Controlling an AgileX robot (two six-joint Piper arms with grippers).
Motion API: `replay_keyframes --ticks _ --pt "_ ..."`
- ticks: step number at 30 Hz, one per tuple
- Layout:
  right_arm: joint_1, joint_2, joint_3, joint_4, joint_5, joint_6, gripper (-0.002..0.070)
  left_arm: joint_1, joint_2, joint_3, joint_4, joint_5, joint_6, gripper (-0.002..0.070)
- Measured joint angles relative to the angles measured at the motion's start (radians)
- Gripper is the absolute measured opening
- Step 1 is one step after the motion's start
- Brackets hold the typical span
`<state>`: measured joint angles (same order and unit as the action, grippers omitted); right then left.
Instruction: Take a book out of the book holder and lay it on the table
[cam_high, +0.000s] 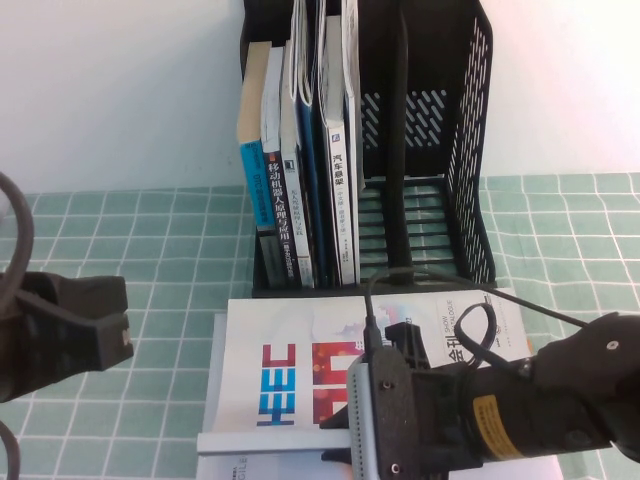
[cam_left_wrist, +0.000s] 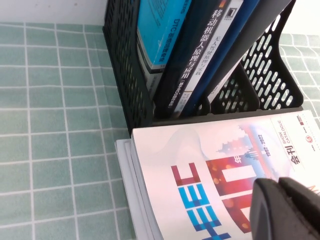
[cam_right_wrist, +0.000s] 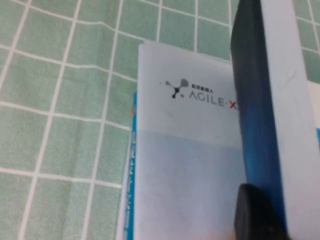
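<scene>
From high up, found the book (cam_high: 290, 370) out of the holder (cam_high: 440, 150), held up off the table (cam_high: 160, 240) just in front of it. Noted the right gripper (cam_high: 350, 440) at the book's edge farthest from the holder and the left gripper (cam_high: 95, 335) well to the holder's left; the right one gripped the book, the left one was closed and empty. From the left wrist, saw glossy cover over other sheets. From the right wrist, made out a booklet (cam_right_wrist: 185, 150) underneath. Judged the book fairly stiff and slick, best pinched near the spine.
</scene>
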<state>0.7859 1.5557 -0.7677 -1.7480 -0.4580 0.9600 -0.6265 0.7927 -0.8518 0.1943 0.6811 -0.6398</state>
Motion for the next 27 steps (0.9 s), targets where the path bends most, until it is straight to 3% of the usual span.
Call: replay_keyframes --ticks 6,9,16,19,22,24,27 --pt "0.0 0.014 0.0 0.0 -0.057 0.069 0.0365 0.0 0.0 0.0 -0.006 0.0 0.002 -0.0003" --pt "-0.002 0.016 0.0 0.0 -0.132 0.118 0.0398 0.0 0.0 0.0 -0.013 0.0 0.002 -0.0003" --pt "-0.004 0.016 -0.018 0.0 -0.372 0.164 0.0401 0.0 0.0 0.0 -0.017 0.0 0.002 -0.0003" --pt "-0.004 0.016 -0.054 -0.004 -0.436 0.167 0.0358 0.0 0.0 0.0 -0.019 0.0 0.002 -0.0003" --pt "-0.004 -0.002 -0.123 -0.02 -0.407 0.167 0.0232 0.0 0.0 0.0 -0.021 0.0 0.002 -0.0003" --pt "-0.004 -0.033 -0.178 -0.025 -0.316 0.161 0.0113 0.0 0.0 0.0 -0.023 -0.003 0.008 -0.0003" --pt "-0.006 -0.099 -0.247 -0.026 -0.103 0.096 0.0034 0.0 0.0 0.0 -0.05 -0.017 0.043 -0.0003"
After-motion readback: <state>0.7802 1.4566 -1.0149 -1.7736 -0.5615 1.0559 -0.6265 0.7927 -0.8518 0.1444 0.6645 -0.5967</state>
